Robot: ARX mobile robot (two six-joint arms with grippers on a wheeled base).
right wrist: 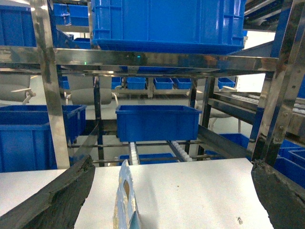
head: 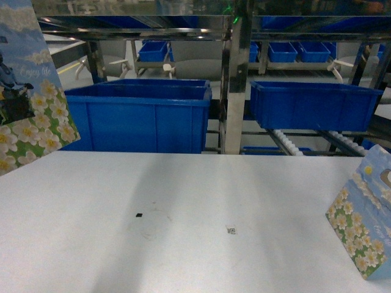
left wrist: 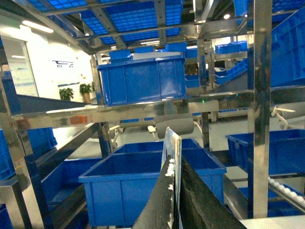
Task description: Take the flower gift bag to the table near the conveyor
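Observation:
One flower gift bag (head: 33, 104), pale blue with white daisies, hangs tilted above the table's (head: 195, 195) far left. In the left wrist view my left gripper (left wrist: 174, 164) is shut on that bag's thin top edge (left wrist: 171, 143). A second flower gift bag (head: 363, 229) stands upright on the table at the right edge. In the right wrist view it (right wrist: 125, 200) rises edge-on between the spread fingers of my open right gripper (right wrist: 172, 164), close to the left finger and touching neither. The conveyor's white rollers (head: 286, 141) run behind the table's far edge.
Two large blue bins (head: 140, 116) (head: 311, 104) sit on the steel racking just beyond the table's far edge, split by a steel upright (head: 235, 85). A small square marker (head: 231, 230) and a black speck (head: 138, 215) lie mid-table. More bins fill the shelves above (right wrist: 167, 21).

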